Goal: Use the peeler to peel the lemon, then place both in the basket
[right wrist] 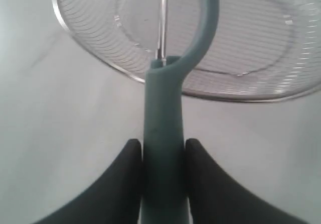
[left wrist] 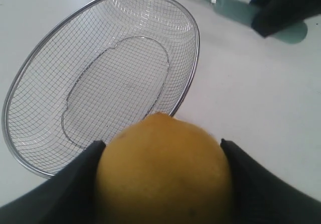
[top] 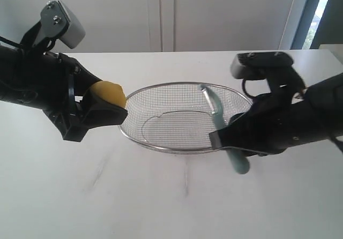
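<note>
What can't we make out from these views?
1. Lemon: underside cut off by left wrist view's lower edge; exterior view: left pincer covers much. Peeled underneath or not: cannot tell.
2. Peeler blade: thin sliver in right wrist view, too small in exterior view.
3. Peeler handle end: cut off by right wrist view's lower edge.
4. Basket far rim: cut off by that view's upper edge.

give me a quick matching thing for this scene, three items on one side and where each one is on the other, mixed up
Things:
1. lemon
2. peeler
3. basket

Places:
A. gripped by the handle in the right claw
B. standing on the white table, nothing inside
C. gripped in the left claw, beside the basket rim

Pairs: 1-C, 2-A, 3-B
</note>
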You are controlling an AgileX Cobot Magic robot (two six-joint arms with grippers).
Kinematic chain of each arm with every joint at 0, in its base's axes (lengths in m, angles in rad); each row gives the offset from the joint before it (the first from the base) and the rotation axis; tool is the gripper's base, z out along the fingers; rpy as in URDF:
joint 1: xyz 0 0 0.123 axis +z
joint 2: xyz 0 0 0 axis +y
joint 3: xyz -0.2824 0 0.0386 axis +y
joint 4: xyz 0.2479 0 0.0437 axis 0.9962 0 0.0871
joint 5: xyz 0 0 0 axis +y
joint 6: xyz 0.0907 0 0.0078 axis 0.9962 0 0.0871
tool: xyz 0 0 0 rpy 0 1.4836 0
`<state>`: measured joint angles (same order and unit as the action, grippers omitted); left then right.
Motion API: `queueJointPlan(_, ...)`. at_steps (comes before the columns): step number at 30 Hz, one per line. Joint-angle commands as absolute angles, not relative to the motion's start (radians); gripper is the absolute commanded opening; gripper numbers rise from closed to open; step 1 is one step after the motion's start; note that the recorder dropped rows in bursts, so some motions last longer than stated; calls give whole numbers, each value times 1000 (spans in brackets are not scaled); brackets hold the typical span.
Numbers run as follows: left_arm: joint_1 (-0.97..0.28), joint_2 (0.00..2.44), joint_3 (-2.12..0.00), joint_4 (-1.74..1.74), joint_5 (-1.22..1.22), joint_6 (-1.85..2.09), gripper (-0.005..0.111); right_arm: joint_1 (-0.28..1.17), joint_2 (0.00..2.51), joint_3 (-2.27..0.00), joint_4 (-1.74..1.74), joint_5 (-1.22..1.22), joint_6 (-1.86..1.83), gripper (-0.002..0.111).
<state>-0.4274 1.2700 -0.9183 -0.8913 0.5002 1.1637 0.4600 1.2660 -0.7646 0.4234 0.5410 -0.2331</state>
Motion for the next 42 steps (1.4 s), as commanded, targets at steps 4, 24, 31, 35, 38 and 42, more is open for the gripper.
queueJointPlan(4, -431, 1266, -920, -911, 516, 1167, 0, 466, 1478, -765, 1183, 617, -909, 0)
queueJointPlan(24, -431, 1266, -920, -920, 509, 1167, 0, 601, 1543, -866, 1360, 698, -991, 0)
queueJointPlan(31, -431, 1266, -920, -908, 501, 1167, 0, 598, 1526, -866, 1357, 703, -991, 0)
queueJointPlan(35, -431, 1266, -920, -908, 501, 1167, 0, 598, 1500, -866, 1352, 689, -991, 0)
queueJointPlan(38, -431, 1266, -920, -905, 501, 1167, 0, 598, 1484, -866, 1345, 677, -989, 0)
queueJointPlan(42, -431, 1266, -920, -905, 501, 1167, 0, 598, 1465, -866, 1279, 637, -941, 0)
